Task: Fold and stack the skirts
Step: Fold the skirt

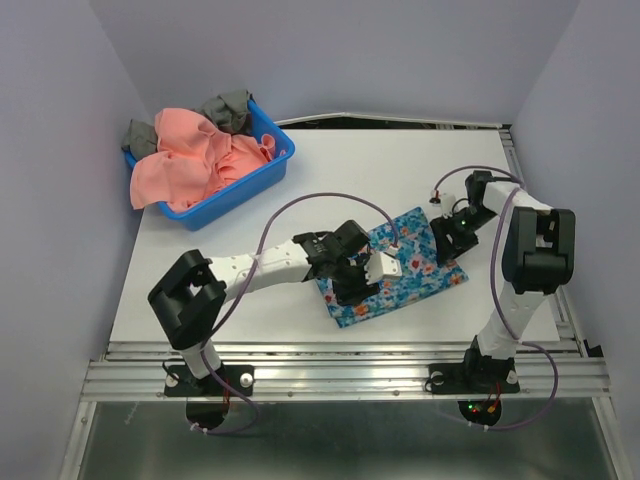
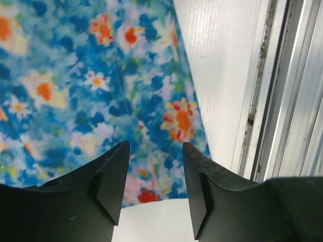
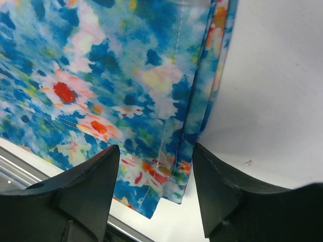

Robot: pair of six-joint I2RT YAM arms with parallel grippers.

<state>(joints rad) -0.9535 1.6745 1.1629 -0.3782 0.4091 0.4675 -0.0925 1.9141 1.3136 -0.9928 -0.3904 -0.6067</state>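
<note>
Skirt (image 1: 428, 270), bright blue floral (flat rectangle)

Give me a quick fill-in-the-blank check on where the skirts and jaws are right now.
1. The floral skirt lies folded on the white ____.
2. The pink skirt is heaped in the blue ____ at the far left.
3. The jaws of both arms stand ____ just above the floral skirt, with nothing held.
Missing words: table; basket; open.
</note>
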